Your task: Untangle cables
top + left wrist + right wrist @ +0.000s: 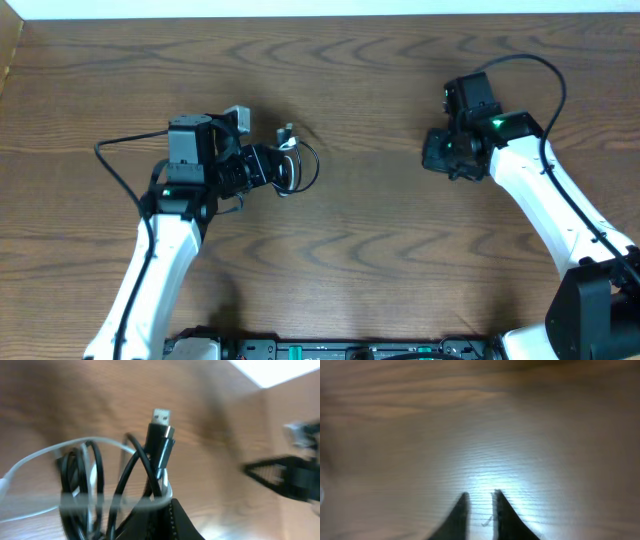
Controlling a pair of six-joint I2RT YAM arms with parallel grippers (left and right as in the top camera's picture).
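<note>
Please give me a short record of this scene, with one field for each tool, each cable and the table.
left tool: closed on the cables, at the left side of the table
black cable: in loops, its USB plug pointing up in the left wrist view
white cable: looped among the black loops, tangled
right tool: almost closed, holds nothing, over bare wood
table: brown wood

We had our left arm reaching up from the near edge, wrist rolled sideways, with the left gripper pointing right and pinched on the cables. Our right arm stretched in from the right, and the right gripper pointed down, fingers drawn almost together.
</note>
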